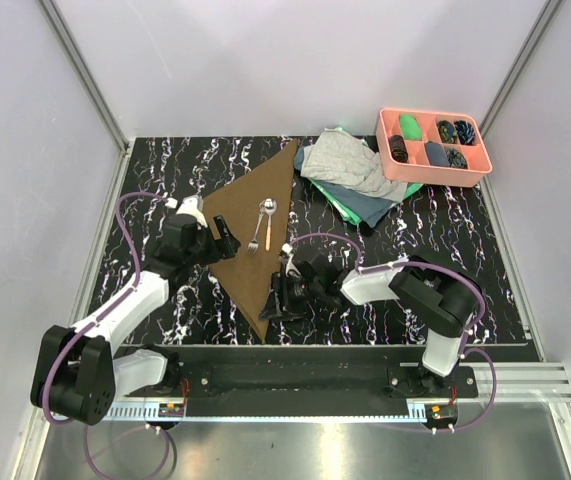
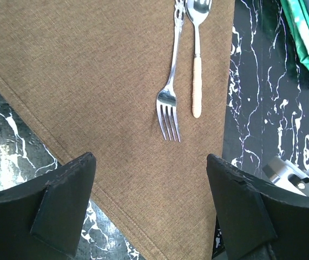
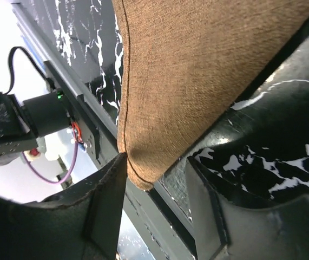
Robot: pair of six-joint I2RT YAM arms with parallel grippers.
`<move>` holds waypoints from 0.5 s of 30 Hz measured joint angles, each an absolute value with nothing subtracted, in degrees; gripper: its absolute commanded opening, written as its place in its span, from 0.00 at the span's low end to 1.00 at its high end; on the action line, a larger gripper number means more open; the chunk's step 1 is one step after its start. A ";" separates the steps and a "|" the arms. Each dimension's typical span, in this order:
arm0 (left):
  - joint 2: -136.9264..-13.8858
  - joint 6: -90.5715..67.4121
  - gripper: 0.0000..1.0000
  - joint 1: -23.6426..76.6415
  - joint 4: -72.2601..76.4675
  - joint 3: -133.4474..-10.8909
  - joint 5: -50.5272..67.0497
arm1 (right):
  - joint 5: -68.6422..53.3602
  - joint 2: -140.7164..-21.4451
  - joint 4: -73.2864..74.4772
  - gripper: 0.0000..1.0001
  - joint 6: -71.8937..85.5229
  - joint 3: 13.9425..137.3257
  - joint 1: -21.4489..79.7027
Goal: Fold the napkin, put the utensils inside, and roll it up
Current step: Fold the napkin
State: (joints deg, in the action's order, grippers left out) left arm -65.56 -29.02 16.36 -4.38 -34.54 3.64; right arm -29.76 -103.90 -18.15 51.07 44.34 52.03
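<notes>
The black marbled tabletop [image 1: 445, 260] carries the napkin [image 1: 248, 275], folded into a long brown triangle between my two arms. From above, its near tip is visible beside my right hand [image 1: 277, 300]. My right wrist camera shows that tip [image 3: 186, 70] lying between my half-spread fingers [image 3: 105, 206]. The fingers are not pressed together, and I cannot make out a firm pinch. My left hand [image 2: 149, 162] hangs wide open over the napkin's left edge, holding nothing. The fork [image 2: 168, 103] and the orange-handled spoon [image 2: 197, 81] lie side by side on the cloth. The left wrist camera cuts off their far ends at its frame edge.
</notes>
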 measured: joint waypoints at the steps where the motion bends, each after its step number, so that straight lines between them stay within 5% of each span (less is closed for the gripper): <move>1: -65.52 -29.02 0.86 16.27 -4.16 -34.28 3.86 | -29.28 -104.03 -17.58 0.53 51.11 44.82 52.31; 15: -64.88 -29.04 0.86 15.53 -3.25 -33.61 5.82 | -23.44 -103.90 -10.00 0.48 51.48 48.31 56.38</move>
State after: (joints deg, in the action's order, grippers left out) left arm -64.88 -29.04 15.53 -3.25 -33.61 5.82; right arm -23.44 -103.90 -10.00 51.48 48.31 56.38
